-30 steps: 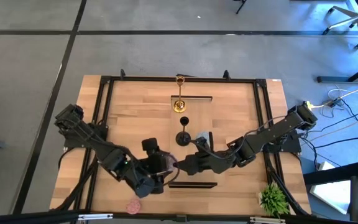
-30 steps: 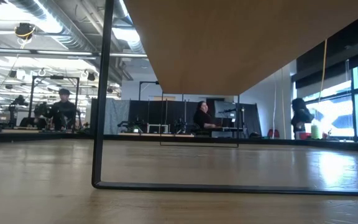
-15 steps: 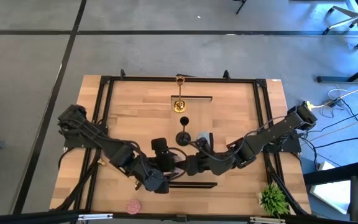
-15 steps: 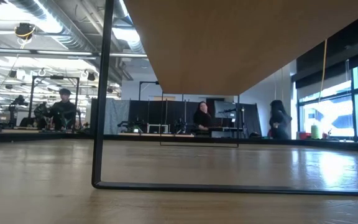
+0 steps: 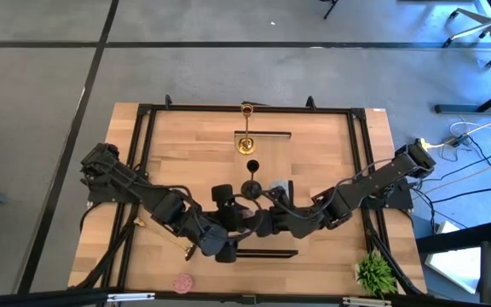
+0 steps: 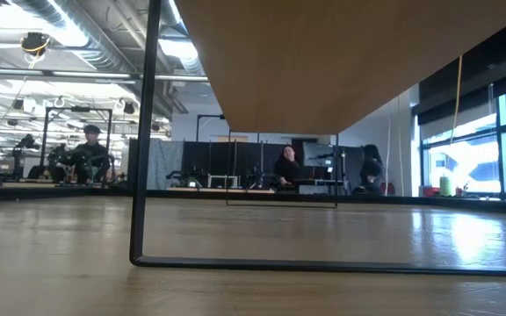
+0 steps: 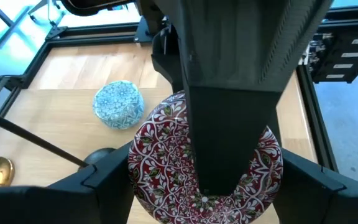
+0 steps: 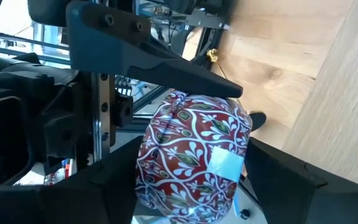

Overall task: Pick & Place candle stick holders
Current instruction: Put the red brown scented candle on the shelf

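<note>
A low round holder with a red-and-white pattern [image 7: 166, 155] is in my left gripper [image 5: 233, 228], which is shut on it above the table's near middle. My right gripper [image 5: 258, 223] faces it, with its fingers spread on either side of the same holder [image 8: 191, 149]. A gold holder [image 5: 246, 145] and a black holder [image 5: 251, 189] stand upright on their round bases. A light-blue holder [image 7: 118, 104] sits on the table beside the black one. A pink holder [image 5: 182, 282] sits near the front edge. Another gold holder [image 5: 164, 239] lies under my left arm. My left gripper pinches the patterned holder's round side wall [image 7: 138, 168] between its two fingers, coming at a downward slant from the table's left. The holder is lifted clear of the table. My right gripper has one finger [image 7: 229, 124] across the holder's face. I cannot tell whether its fingers touch the holder.
A green plant [image 5: 375, 273] stands at the near right corner. Thin black wire frames stand on the table at the far middle [image 5: 262, 134] and near middle [image 5: 262, 253]. A black rail frame [image 5: 143, 119] runs around the table. People sit in the room beyond [image 6: 286, 165].
My left gripper has gone toward the table's right edge with the patterned holder, up to my right gripper, so that the holder now stands between the right fingers. My right arm has kept still.
</note>
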